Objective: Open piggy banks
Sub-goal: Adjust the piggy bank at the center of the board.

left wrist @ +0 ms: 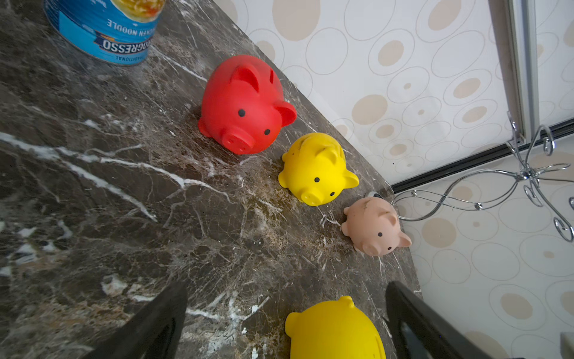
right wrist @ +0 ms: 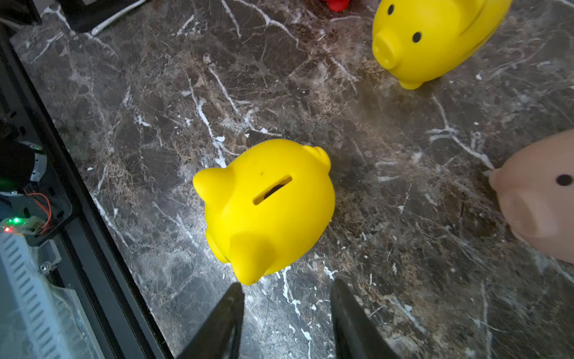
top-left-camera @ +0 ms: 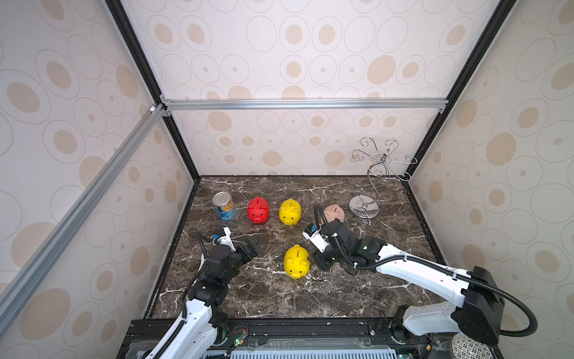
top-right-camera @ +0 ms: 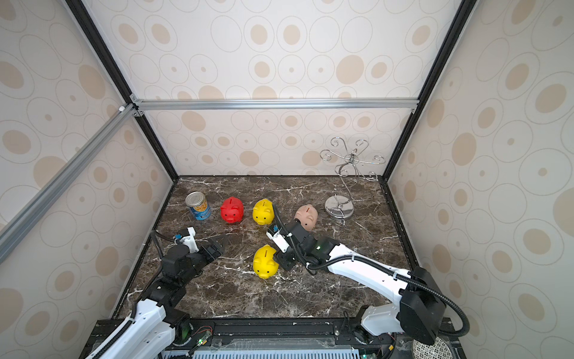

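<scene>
A yellow piggy bank is standing upright on the marble table, slot up. It is just ahead of the right gripper, outside its partly spread, empty jaws. The left gripper is facing it from the opposite side, jaws wide and empty. A red piggy bank, a second yellow piggy bank and a pink piggy bank are standing in a row farther back.

Overhead pair; wrists near yellow pig

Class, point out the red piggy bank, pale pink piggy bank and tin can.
red piggy bank (top-left-camera: 258,205), top view, its back
pale pink piggy bank (left wrist: 369,224), left wrist view, its body
tin can (top-left-camera: 226,213), top view, blue label
</scene>
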Tool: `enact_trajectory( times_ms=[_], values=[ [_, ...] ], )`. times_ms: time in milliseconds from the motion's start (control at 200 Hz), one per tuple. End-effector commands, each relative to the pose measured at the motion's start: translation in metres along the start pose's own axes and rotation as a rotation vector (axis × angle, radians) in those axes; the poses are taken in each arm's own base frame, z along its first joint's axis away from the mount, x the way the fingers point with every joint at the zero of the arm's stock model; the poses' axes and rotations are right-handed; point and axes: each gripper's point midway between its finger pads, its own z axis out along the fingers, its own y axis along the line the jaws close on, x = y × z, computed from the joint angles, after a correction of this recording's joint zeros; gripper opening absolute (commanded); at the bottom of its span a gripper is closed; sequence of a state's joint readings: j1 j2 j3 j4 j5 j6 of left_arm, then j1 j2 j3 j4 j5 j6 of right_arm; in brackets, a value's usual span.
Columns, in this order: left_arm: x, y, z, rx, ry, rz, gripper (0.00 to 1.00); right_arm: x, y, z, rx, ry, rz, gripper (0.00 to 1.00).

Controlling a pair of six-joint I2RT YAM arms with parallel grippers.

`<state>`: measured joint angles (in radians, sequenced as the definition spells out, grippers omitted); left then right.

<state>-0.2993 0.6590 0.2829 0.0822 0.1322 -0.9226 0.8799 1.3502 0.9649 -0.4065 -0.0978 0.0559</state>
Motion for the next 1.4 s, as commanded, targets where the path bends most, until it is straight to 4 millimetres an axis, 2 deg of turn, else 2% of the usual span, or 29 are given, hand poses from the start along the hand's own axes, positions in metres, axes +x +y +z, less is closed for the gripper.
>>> enact_trajectory(
  times_ms=[0, 95, 205, 340, 435, 625, 920, 1140, 1265, 1390],
  values=[
    [0.004, -0.013, 0.004, 0.04, 0.051, 0.017, 1.0, 0.001, 0.012, 0.011, -0.066, 0.028, -0.084, 0.42],
    [0.013, -0.014, 0.011, 0.044, 0.113, 0.016, 1.0, -0.005, 0.022, 0.014, -0.105, 0.012, -0.116, 0.42],
    [0.018, -0.018, 0.015, 0.057, 0.155, 0.023, 1.0, -0.004, 0.022, 0.021, -0.096, 0.035, -0.15, 0.42],
    [0.016, -0.023, 0.015, 0.066, 0.154, 0.015, 1.0, 0.0, 0.03, 0.027, -0.108, 0.051, -0.176, 0.42],
    [0.013, -0.024, 0.014, 0.068, 0.144, 0.02, 1.0, 0.0, 0.029, 0.031, -0.078, 0.051, -0.193, 0.41],
    [0.013, -0.023, 0.015, 0.063, 0.141, 0.016, 1.0, 0.01, 0.032, 0.04, -0.054, 0.089, -0.225, 0.32],
    [0.013, -0.021, 0.018, 0.052, 0.143, 0.011, 1.0, 0.01, 0.033, 0.036, -0.04, 0.05, -0.236, 0.18],
    [0.008, -0.026, 0.019, 0.07, 0.127, 0.008, 1.0, 0.019, 0.039, 0.034, -0.062, -0.011, -0.217, 0.17],
    [0.008, -0.03, 0.021, 0.088, 0.13, 0.01, 1.0, 0.028, 0.032, 0.036, -0.035, -0.033, -0.176, 0.17],
    [0.012, -0.031, 0.025, 0.095, 0.149, -0.001, 1.0, 0.032, 0.017, 0.041, 0.045, -0.042, -0.144, 0.16]
  ],
)
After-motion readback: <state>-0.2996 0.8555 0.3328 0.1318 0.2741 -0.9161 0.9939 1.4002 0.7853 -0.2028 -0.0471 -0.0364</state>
